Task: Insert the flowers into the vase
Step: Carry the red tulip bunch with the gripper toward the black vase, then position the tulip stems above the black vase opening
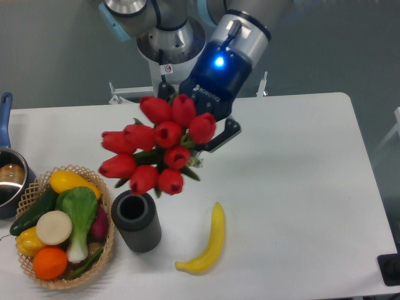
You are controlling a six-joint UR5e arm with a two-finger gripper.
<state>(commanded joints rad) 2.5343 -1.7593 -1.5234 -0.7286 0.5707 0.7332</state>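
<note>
Ten or so red artificial tulips (156, 147) hang bunched in the air above the table (300, 187), their blooms facing the camera, just above and behind the dark grey ribbed vase (136, 220). The gripper (203, 140) sits behind the bunch, closed on its stems. The vase stands upright near the table's front edge, between a wicker basket (37, 275) of vegetables and a banana (209, 244).

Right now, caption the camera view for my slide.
Pincer carries red tulips above the empty grey vase, between basket and banana.
</note>
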